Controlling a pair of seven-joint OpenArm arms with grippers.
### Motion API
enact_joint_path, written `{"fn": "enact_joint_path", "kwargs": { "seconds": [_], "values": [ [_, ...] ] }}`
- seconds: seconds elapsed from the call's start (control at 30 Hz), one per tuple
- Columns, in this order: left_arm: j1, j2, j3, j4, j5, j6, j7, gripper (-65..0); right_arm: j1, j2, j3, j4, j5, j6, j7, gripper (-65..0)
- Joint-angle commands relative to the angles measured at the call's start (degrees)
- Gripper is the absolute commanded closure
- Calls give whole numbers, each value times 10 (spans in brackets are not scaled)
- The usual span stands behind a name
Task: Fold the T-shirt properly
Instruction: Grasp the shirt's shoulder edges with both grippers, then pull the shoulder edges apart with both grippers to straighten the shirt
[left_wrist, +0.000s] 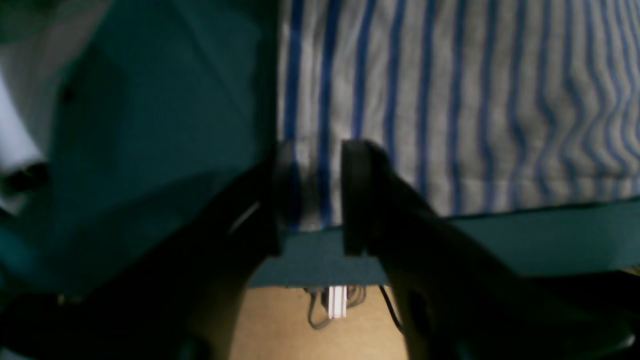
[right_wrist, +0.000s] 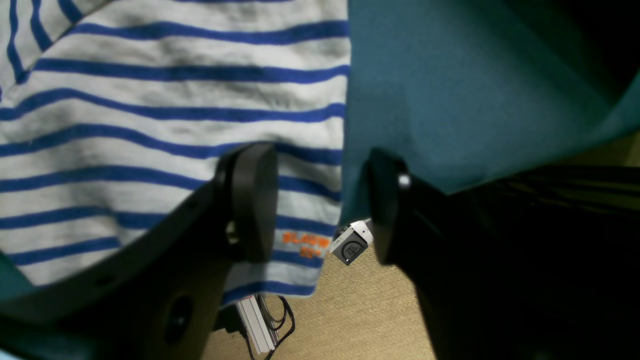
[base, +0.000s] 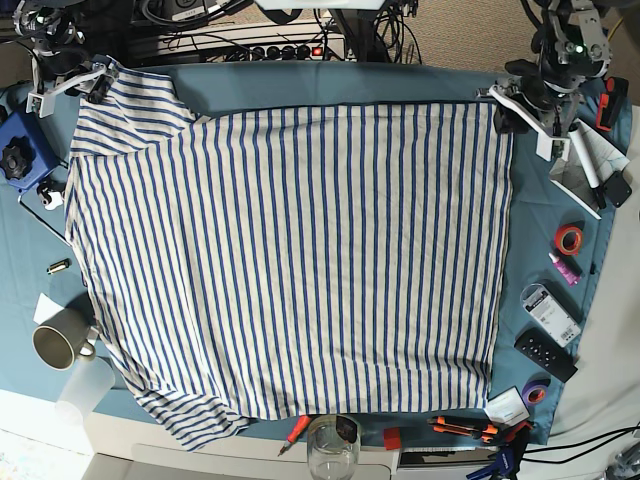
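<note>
The T-shirt (base: 300, 260), cream-white with narrow blue stripes, lies spread flat over most of the teal table cloth (base: 540, 200). My left gripper (base: 507, 106) is at its far right corner. In the left wrist view the left gripper (left_wrist: 320, 195) has its jaws slightly apart, down around the corner edge of the T-shirt (left_wrist: 450, 100). My right gripper (base: 93, 82) is at the far left sleeve. In the right wrist view the right gripper (right_wrist: 322, 200) is open and straddles the hem of the T-shirt (right_wrist: 150, 100), which carries a small orange print.
A mug (base: 52, 345) and a clear cup stand at the front left, and a glass (base: 333, 445) at the front edge. A blue box (base: 15, 150) is at the left. Tape rolls (base: 570, 238), a remote (base: 545, 350) and hand tools line the right and front edges.
</note>
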Motion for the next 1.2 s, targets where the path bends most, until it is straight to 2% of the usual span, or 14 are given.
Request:
{"fn": "enact_joint_path", "kwargs": {
  "seconds": [0.0,0.27,0.33,0.4,0.47,0.57,0.6,0.83,1.17],
  "values": [
    [-1,-3,-2,-1,-13,-8,2,-156,-3,5,3,4,4,5,-4,-290],
    [1,-2,-2,-13,-46,-7,17,-150,-2,5,3,4,24,5,12,-290],
    [2,4,-2,-13,-49,-7,21,-96,-2,5,3,4,35,6,11,-289],
    [1,12,-2,-13,-58,-7,36,-13,-2,5,3,4,36,5,13,-279],
    [3,20,-2,-13,-80,-7,49,0,-2,5,3,4,36,5,13,-205],
    [6,24,-2,-13,-98,-8,49,0,-2,3,3,4,36,5,12,-26],
    [6,24,-2,-13,-98,-7,49,0,-2,3,3,4,35,5,12,0],
    [12,23,-2,5,-98,-8,68,0,-2,3,4,24,36,5,9,0],
    [65,23,-2,120,-78,-7,67,0,-2,3,38,176,36,5,-20,0]
  ]
}}
